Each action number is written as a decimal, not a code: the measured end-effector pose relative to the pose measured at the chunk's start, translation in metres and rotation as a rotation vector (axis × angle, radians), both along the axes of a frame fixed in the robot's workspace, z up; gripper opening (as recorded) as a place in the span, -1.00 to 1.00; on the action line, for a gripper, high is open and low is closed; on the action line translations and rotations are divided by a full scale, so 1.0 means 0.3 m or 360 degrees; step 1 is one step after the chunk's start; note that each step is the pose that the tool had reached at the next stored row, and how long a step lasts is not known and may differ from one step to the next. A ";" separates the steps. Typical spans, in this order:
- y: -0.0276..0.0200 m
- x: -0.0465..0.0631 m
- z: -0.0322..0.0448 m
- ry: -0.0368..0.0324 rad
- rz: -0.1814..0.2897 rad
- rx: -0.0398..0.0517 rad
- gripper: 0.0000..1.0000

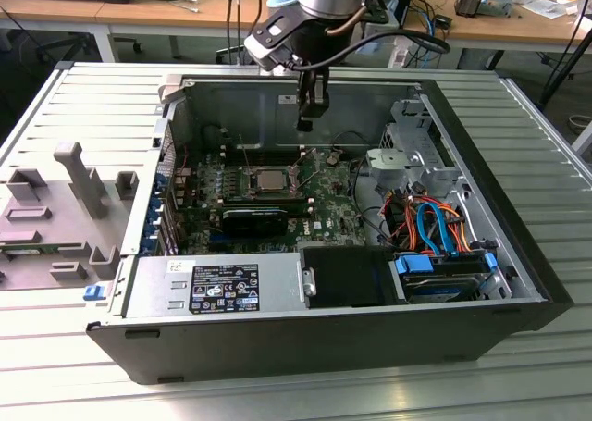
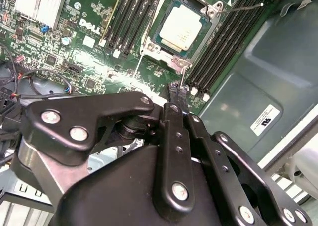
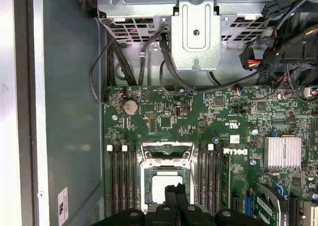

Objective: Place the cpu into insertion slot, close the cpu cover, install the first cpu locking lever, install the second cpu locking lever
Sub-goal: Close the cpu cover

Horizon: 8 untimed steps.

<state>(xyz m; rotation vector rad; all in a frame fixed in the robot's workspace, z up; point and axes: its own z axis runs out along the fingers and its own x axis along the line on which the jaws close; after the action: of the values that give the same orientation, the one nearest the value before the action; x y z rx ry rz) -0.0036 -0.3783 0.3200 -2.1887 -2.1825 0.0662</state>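
The cpu (image 2: 181,28) lies silver-topped in the insertion slot (image 2: 150,47) of the green motherboard (image 1: 324,204), its green rim showing all round. In the first wrist view the cpu cover (image 3: 167,144) looks tilted up at the socket's edge, with board showing through its window. Thin wire locking levers (image 2: 243,7) stick out loose beside the socket. My gripper (image 1: 305,120) hangs above the socket inside the case, shut, with nothing in it. Its black fingertips (image 2: 178,93) meet over the cpu (image 3: 159,184) in the first wrist view.
The open black computer case (image 1: 518,282) lies on a slatted metal table. Black memory slots (image 2: 226,42) flank the socket. A drive cage (image 1: 412,157), orange and blue cables (image 1: 435,227) and a power supply (image 1: 222,287) crowd the case. A grey fixture (image 1: 55,208) sits at the exterior view's left.
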 end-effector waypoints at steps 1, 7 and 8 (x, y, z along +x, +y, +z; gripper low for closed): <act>0.000 0.000 0.000 0.0000 0.0000 0.0000 -0.79; 0.000 0.000 -0.002 -0.0197 0.0000 0.0000 -0.79; 0.000 0.000 -0.002 -0.0200 0.0000 0.0000 -0.79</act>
<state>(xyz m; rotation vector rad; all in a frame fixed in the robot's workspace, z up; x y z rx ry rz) -0.0036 -0.3783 0.3193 -2.2508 -2.2452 -0.0733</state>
